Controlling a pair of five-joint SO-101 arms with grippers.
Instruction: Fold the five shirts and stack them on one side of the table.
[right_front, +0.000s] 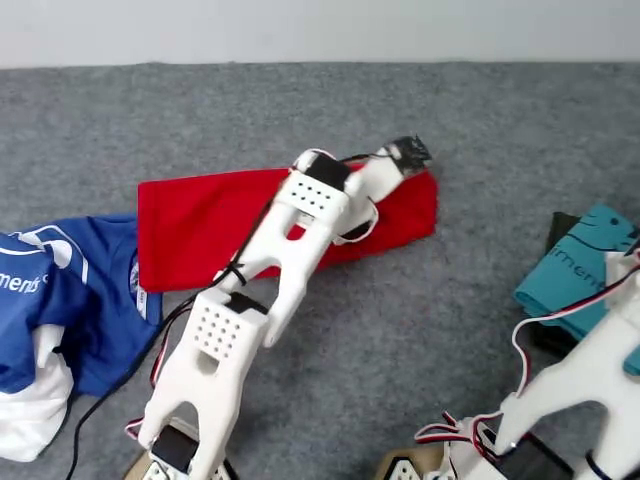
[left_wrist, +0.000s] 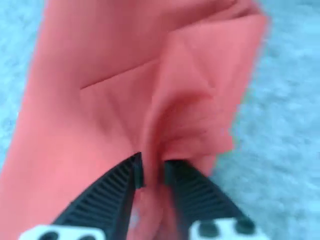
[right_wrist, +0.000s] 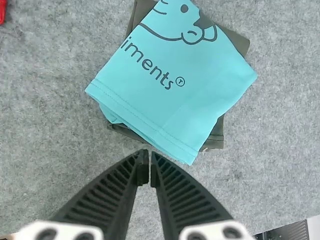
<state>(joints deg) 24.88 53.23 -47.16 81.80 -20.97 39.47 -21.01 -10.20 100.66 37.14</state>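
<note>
A red shirt (right_front: 200, 225) lies folded into a long band across the middle of the grey table. My left gripper (right_front: 405, 155) sits at its right end, slightly open around a ridge of the red shirt (left_wrist: 125, 100), which bunches up between the black fingers (left_wrist: 115, 185). A folded teal shirt (right_wrist: 172, 80) rests on a folded dark shirt (right_wrist: 227, 137) at the table's right side. My right gripper (right_wrist: 146, 167) hovers just in front of that stack (right_front: 580, 265), shut on nothing. A blue shirt (right_front: 70, 300) lies crumpled at the left over a white shirt (right_front: 30, 410).
Grey carpet-like cloth (right_front: 420, 320) covers the table; between the red shirt and the teal stack it is bare. Both arm bases stand at the near edge, with cables (right_front: 530, 330) trailing by the right arm.
</note>
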